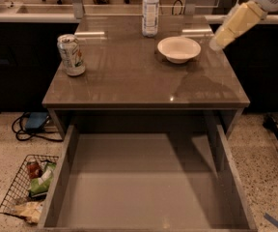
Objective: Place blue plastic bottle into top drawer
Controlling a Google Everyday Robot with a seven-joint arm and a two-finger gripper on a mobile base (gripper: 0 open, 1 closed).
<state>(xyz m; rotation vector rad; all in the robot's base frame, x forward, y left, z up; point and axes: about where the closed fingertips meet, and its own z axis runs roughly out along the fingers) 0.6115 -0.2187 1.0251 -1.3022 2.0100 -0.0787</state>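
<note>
The blue plastic bottle [150, 11], clear with a white cap and a pale label, stands upright at the back middle of the table. The top drawer [148, 192] is pulled out below the table's front edge, and its flat bottom is bare. My cream gripper shows, slanting down from the upper right over the table's right rear corner, right of the bowl. My gripper is open. Nothing touches the bottle.
A white-green drink can [72, 55] stands at the table's left. A white bowl [179, 49] sits right of the bottle. The brown tabletop [129, 81] is glossy. A wire basket with trash [28, 187] and cables [33, 124] lie on the floor at left.
</note>
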